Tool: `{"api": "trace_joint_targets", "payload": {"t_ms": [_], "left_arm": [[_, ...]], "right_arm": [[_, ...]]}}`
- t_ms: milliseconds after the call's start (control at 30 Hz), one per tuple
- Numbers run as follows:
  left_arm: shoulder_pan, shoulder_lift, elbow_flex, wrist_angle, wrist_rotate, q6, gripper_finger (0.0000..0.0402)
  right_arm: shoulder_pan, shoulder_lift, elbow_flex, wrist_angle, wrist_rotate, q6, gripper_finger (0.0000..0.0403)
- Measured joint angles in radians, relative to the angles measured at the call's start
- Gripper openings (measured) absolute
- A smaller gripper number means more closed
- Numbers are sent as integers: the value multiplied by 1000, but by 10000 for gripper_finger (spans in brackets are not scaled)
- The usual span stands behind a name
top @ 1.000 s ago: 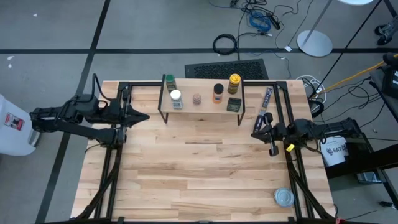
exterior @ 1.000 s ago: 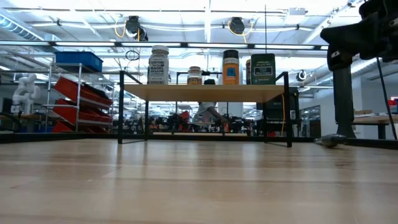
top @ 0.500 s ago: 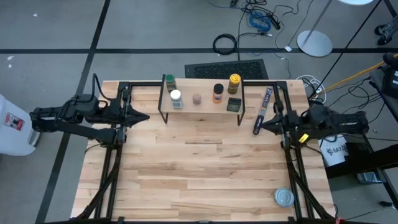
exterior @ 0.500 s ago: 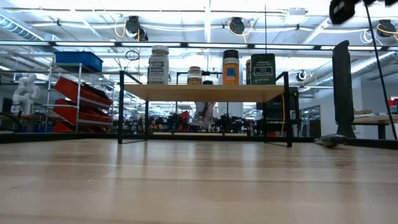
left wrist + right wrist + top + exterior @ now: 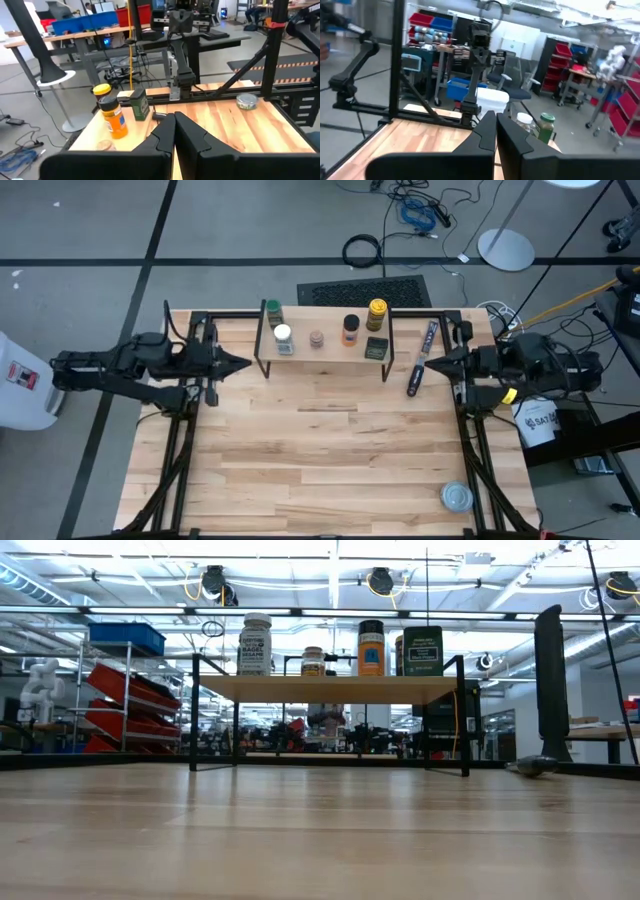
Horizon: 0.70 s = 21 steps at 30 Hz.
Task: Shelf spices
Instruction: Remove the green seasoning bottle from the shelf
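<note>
The shelf stands at the table's far middle on thin black legs. On its plank stand the spices: a green-lidded jar, a white-lidded jar, a small brownish jar, an orange jar, a yellow-lidded jar and a dark square tin. My left gripper hangs shut and empty left of the shelf, pointing level at it. Right of the shelf, my right gripper is shut and empty, high above the table. Neither arm shows in the low view.
A long thin dark-handled tool lies on the table just right of the shelf, below my right gripper. A flat round silver tin sits near the front right corner. Black frame rails run along both table sides.
My right gripper has risen well clear of the table, leaving the low view through its top, and has drawn back a little toward the right edge while rolling. It has stayed shut. The spices and the shelf have not moved.
</note>
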Motion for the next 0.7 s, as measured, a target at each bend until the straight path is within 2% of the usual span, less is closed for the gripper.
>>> {"api": "trace_joint_targets", "payload": {"t_ms": [167,300,367,500,700], "left_arm": [[-1,25,0,30,0,1,15],[-1,43,0,53,-8,0,15],[-1,53,0,78,-46,5,15],[0,59,0,182,-192,83,15],[-2,58,0,207,-198,78,15]], "right_arm": [[0,26,0,-1,51,147,0],[0,68,0,-6,50,170,0],[0,96,0,-7,50,175,0],[0,158,-1,15,54,190,0],[0,225,-2,59,51,290,0]]}}
